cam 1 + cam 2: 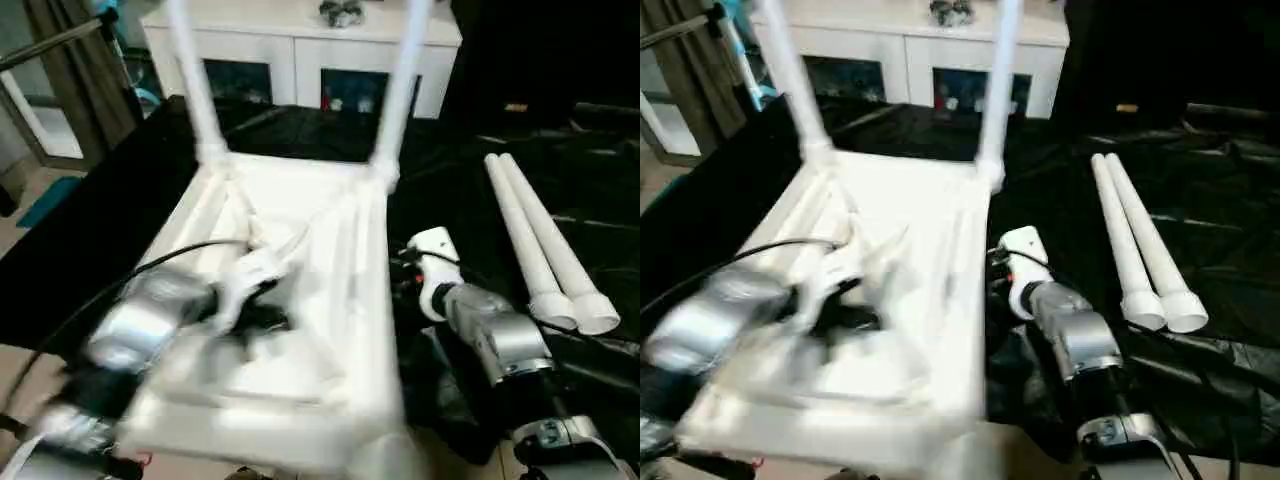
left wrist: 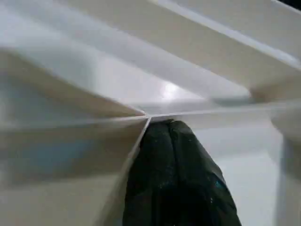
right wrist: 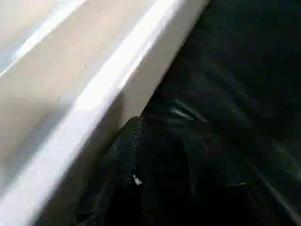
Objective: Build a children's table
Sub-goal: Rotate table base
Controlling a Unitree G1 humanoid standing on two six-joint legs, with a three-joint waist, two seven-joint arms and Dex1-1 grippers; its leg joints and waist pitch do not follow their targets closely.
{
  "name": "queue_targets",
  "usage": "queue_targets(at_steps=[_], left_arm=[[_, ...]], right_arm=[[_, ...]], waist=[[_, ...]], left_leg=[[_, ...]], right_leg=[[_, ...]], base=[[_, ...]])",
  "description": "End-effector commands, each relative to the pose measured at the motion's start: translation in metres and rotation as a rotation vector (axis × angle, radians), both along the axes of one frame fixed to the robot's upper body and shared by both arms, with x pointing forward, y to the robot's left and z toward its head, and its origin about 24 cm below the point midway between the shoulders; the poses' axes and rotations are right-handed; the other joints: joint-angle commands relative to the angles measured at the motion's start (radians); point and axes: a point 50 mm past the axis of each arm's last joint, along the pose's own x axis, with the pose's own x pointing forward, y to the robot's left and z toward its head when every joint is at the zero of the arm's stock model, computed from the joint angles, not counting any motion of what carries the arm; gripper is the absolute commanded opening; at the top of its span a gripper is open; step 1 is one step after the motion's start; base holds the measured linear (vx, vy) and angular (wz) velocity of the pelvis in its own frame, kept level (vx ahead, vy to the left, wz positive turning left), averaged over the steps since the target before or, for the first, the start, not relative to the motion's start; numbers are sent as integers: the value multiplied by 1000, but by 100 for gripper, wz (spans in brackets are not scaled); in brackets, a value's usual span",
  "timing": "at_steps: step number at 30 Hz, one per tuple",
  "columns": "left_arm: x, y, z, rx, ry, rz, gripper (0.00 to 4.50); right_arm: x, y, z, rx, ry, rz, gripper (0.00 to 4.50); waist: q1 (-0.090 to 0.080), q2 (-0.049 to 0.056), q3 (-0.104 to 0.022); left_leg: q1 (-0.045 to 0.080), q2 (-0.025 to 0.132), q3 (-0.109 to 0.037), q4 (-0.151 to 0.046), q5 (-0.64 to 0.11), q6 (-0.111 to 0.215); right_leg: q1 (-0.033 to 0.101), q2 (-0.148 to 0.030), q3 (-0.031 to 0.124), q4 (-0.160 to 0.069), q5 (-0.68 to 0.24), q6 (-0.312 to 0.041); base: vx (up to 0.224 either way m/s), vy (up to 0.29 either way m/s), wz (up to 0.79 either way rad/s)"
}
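The children's table is in parts: its white tabletop (image 1: 300, 200) lies underside up on a black cloth, and two white legs (image 1: 195, 90) (image 1: 405, 90) stand upright in its far corner sockets. Two loose legs (image 1: 540, 250) lie side by side on the cloth to the right. My left gripper (image 1: 262, 318) is shut inside the ribbed underside. In the left wrist view its black fingertips (image 2: 174, 179) rest against a junction of ribs. My right gripper (image 1: 400, 270) sits at the tabletop's right outer rim (image 3: 108, 89), low against the cloth.
A white cabinet (image 1: 300, 40) with glass doors stands behind the work area. Black cloth (image 1: 470, 180) covers the surface around the tabletop. A black cable (image 1: 120, 285) runs along my left forearm. Bare floor and a curtain show at the far left.
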Motion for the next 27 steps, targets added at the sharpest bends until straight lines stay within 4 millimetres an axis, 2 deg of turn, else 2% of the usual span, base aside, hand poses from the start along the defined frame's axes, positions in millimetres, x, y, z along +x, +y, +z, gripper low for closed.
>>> queue_targets(at_steps=[1, 2, 4, 5, 6, 8, 9, 10, 11, 12, 13, 14, 15, 17, 20, 22, 24, 25, 26, 27], left_arm=[[11, -25, 10, -34, -89, -59, 0], [17, -33, 9, -38, -109, -55, 0], [23, -41, 8, -22, -135, -43, 0], [28, -46, 6, 4, -166, -33, 0], [36, -50, 4, 42, -207, -6, 0], [43, -52, 3, 68, -247, 19, 0], [43, -52, 3, 68, -247, 19, 0], [50, -54, 3, 100, -299, 49, 0], [57, -54, 3, 125, -344, 76, 0], [57, -54, 3, 125, -344, 76, 0], [62, -53, 3, 149, -385, 95, 0], [62, -53, 3, 149, -385, 95, 0], [67, -53, 6, 151, -427, 126, 0], [74, -53, 10, 147, -501, 181, 0], [82, -50, 16, 141, -585, 299, 0], [84, -49, 17, 134, -592, 334, 0], [87, -47, 17, 140, -621, 398, 0], [92, -42, 19, 160, -671, 483, 0], [93, -41, 19, 166, -687, 506, 0], [94, -39, 19, 173, -698, 514, 0]], right_arm=[[-4, 13, 1, 34, -4, 62, 117], [-4, 9, 2, 24, -12, 50, 112], [-4, 4, 4, 14, -22, 35, 90], [-4, -1, 6, 7, -31, 23, 78], [-5, -5, 10, 0, -46, 11, 71], [-4, -9, 14, -8, -62, 1, 57], [-4, -9, 14, -8, -62, 1, 44], [-4, -13, 19, -14, -79, -9, 34], [-4, -17, 23, -21, -97, -21, 24], [-4, -17, 23, -21, -97, -21, 24], [-4, -20, 27, -27, -110, -30, 17], [-4, -20, 27, -27, -110, -30, 8], [-4, -23, 31, -30, -123, -42, 8], [-5, -27, 37, -38, -142, -57, 8], [-6, -33, 43, -59, -167, -87, 8], [-6, -35, 44, -64, -170, -94, 8], [-5, -38, 48, -73, -187, -122, 8], [-4, -42, 55, -83, -220, -165, 8], [-3, -43, 57, -85, -231, -177, 8], [-3, -44, 61, -81, -245, -186, 8]], waist=[[0, 5, -66], [-2, 18, -66], [2, 10, -69], [2, 12, -66], [2, 18, -65], [5, 11, -66], [6, 29, -64], [4, 22, -65], [5, 33, -67], [3, 26, -65], [3, 25, -66], [2, 30, -65], [1, 29, -66], [2, 30, -71], [2, 25, -75], [2, 27, -76], [3, 16, -75], [5, 19, -76], [4, 16, -75], [4, 21, -75]], left_leg=[[18, 21, -10, -76, -255, -27], [16, 19, -10, -74, -250, -25], [21, 19, -8, -70, -243, -16], [15, 18, -9, -71, -237, -5], [20, 18, -8, -71, -260, -2], [18, 18, -9, -68, -254, 6], [15, 16, -11, -68, -252, 8], [19, 18, -10, -67, -265, 8], [21, 17, -11, -65, -265, 8], [19, 15, -11, -66, -274, 12], [16, 16, -13, -68, -268, 12], [14, 14, -13, -67, -262, 12], [11, 12, -14, -66, -253, 16], [11, 15, -16, -64, -233, 17], [8, 17, -16, -60, -189, 39], [9, 18, -16, -59, -181, 45], [7, 15, -12, -55, -169, 59], [10, 16, -13, -56, -168, 60], [9, 15, -14, -55, -163, 62], [8, 13, -13, -55, -161, 65]], right_leg=[[48, -36, 29, -66, -101, -223], [49, -35, 28, -68, -92, -225], [53, -35, 29, -68, -74, -230], [54, -35, 28, -71, -78, -230], [51, -34, 27, -78, -111, -226], [58, -40, 27, -75, -140, -224], [57, -40, 27, -77, -159, -218], [54, -39, 26, -82, -182, -214], [55, -38, 26, -82, -200, -204], [55, -36, 25, -87, -229, -188], [58, -37, 24, -86, -233, -185], [56, -36, 23, -90, -248, -172], [56, -35, 22, -91, -245, -170], [58, -35, 22, -86, -193, -181], [61, -35, 20, -74, -94, -213], [60, -37, 20, -71, -80, -224], [61, -36, 20, -70, -83, -233], [60, -37, 20, -72, -89, -230], [61, -36, 20, -72, -87, -222], [60, -35, 20, -75, -95, -212]], base=[[0, 0, 0], [0, 0, 0], [0, 0, 0], [0, 0, 0], [0, 0, 0], [0, 0, 0], [0, 0, 0], [0, 0, 0], [0, 0, 0], [0, 0, 0], [0, 0, 0], [0, 0, 0], [0, 0, 0], [0, 0, 0], [0, 0, 0], [0, 0, 0], [0, 0, 0], [0, 0, 0], [0, 0, 0], [0, 0, 0]])
